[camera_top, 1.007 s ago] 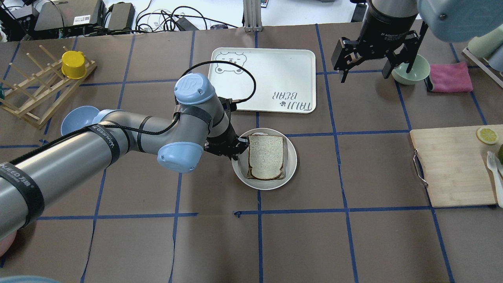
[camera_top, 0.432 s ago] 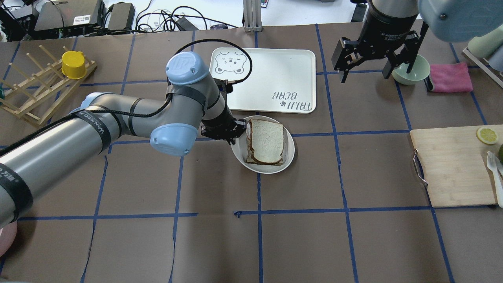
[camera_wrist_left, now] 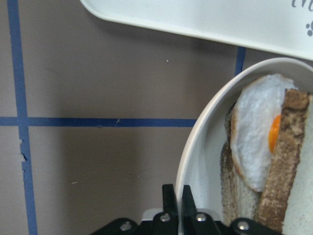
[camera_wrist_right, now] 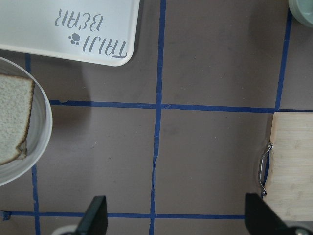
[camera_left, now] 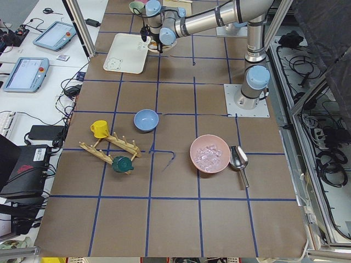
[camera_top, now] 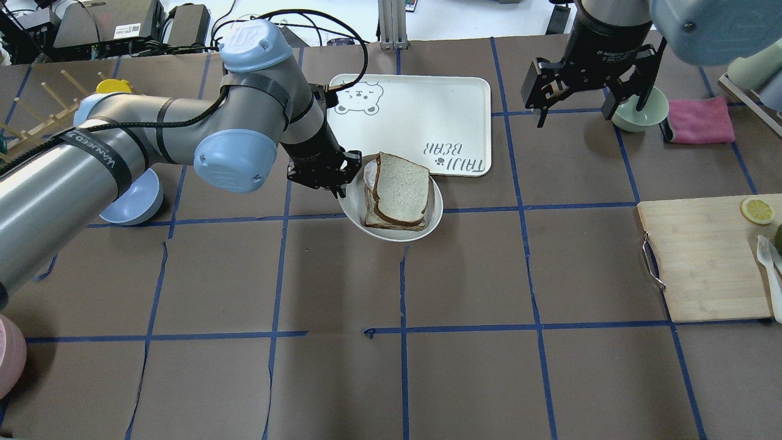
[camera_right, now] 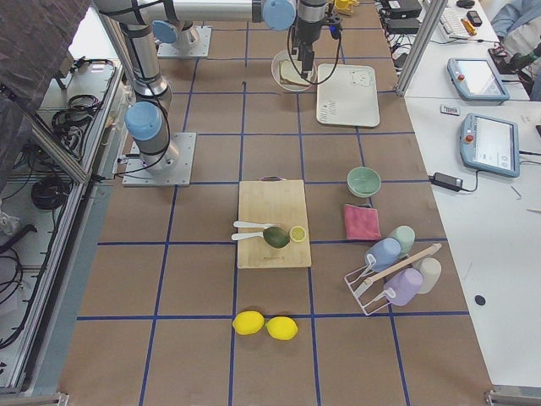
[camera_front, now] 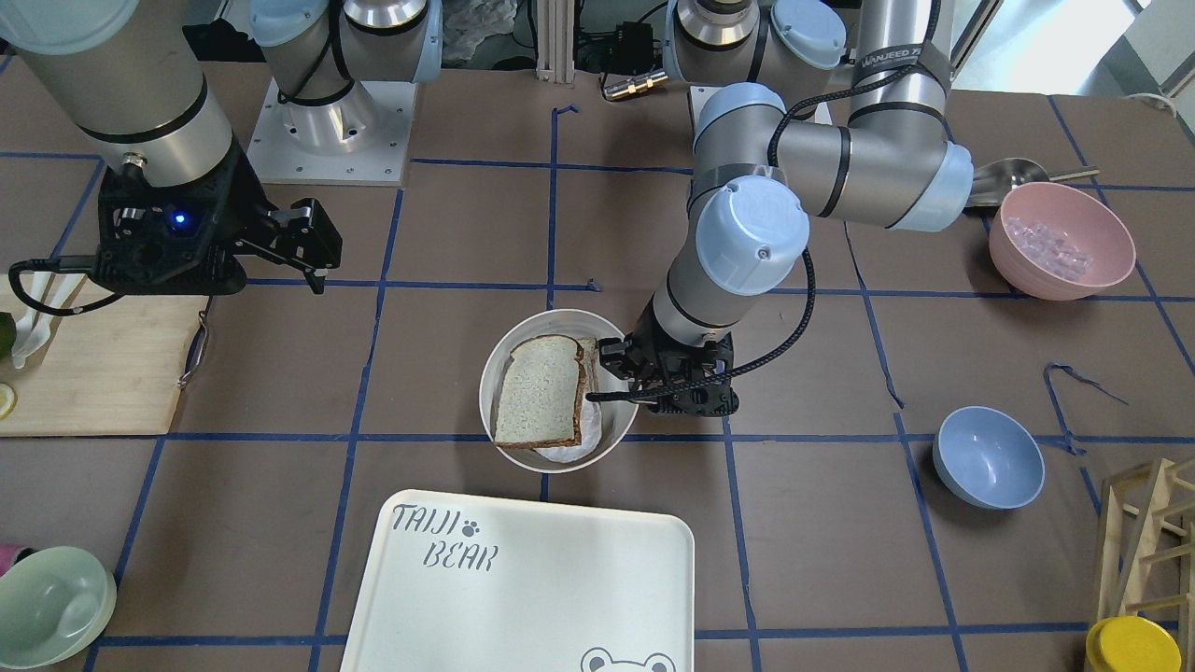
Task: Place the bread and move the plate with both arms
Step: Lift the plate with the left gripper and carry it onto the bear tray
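The round cream plate (camera_top: 437, 209) is held off the table and tilted, just short of the tray's near edge. My left gripper (camera_top: 349, 177) is shut on the plate's left rim; the left wrist view shows its fingers (camera_wrist_left: 169, 203) pinching the rim (camera_wrist_left: 191, 152). On the plate lies the dark-crusted bread (camera_top: 400, 188) over a fried egg (camera_wrist_left: 254, 142) and a lower slice. The front view shows the plate (camera_front: 492, 373), the bread (camera_front: 540, 387) and the left gripper (camera_front: 621, 387). My right gripper (camera_top: 589, 113) is open and empty, high above the far right of the table.
The "TAIJI BEAR" tray (camera_top: 427, 110) lies just beyond the plate. A green bowl (camera_top: 641, 113) and a pink cloth (camera_top: 699, 120) are to the right of the right gripper. A cutting board (camera_top: 702, 256) is at the right. A blue bowl (camera_top: 131, 205) and a wooden rack (camera_top: 36, 122) are at the left.
My left arm has carried the plate with the bread away from the robot toward the tray, lifting and tilting it. The right gripper has barely moved.
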`<state>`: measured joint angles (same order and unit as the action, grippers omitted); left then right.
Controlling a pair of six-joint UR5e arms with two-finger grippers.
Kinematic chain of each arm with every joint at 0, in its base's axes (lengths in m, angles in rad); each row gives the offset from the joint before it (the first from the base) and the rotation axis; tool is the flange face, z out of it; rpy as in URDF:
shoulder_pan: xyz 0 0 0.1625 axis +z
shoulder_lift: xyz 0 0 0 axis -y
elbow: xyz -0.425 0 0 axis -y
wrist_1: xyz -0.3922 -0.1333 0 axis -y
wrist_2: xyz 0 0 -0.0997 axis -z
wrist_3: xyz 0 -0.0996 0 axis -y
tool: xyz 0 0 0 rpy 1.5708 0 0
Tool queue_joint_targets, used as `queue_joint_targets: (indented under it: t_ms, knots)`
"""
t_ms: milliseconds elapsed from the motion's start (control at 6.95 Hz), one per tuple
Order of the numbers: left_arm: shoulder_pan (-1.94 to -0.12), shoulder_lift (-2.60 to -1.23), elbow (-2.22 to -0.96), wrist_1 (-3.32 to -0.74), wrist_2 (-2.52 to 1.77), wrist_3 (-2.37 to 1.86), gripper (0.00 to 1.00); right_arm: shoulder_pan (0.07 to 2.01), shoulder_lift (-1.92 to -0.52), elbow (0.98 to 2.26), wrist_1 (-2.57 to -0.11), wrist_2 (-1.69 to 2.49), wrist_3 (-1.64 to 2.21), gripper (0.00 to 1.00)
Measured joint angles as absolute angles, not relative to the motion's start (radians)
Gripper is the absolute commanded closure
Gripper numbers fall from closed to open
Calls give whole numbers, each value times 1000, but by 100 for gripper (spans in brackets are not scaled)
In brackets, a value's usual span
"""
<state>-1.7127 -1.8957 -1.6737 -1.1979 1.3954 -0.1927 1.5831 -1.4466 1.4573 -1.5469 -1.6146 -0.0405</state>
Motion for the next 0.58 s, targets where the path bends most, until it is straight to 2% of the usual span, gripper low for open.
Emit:
queue_joint_targets:
  t_ms: [576]
  knots:
    - [-1647,-2053,-1409,-1284,1355,-68,100,1585,-1447,1457,-1549,-1618,-38,0]
